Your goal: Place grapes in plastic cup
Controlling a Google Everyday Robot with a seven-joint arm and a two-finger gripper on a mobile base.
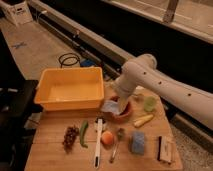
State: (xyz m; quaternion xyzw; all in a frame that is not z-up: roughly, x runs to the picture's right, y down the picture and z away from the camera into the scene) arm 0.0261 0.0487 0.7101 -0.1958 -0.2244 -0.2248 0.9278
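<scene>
The grapes (70, 136), a small dark purple-red bunch, lie on the wooden table (55, 159) at the front left. The plastic cup (149, 104), short and pale green, stands at the back right of the table. My gripper (113, 106) hangs at the end of the white arm (145, 75), over the left rim of the brown bowl (123, 115). It is well behind and to the right of the grapes, and left of the cup. Nothing shows in it.
A large yellow bin (70, 89) fills the back left. Near the grapes lie a green pepper (83, 133), a white-handled utensil (98, 143), a peach (107, 138) and a fork (115, 143). Further right are a blue sponge (137, 142), a yellow piece of food (142, 120) and a brush (164, 149).
</scene>
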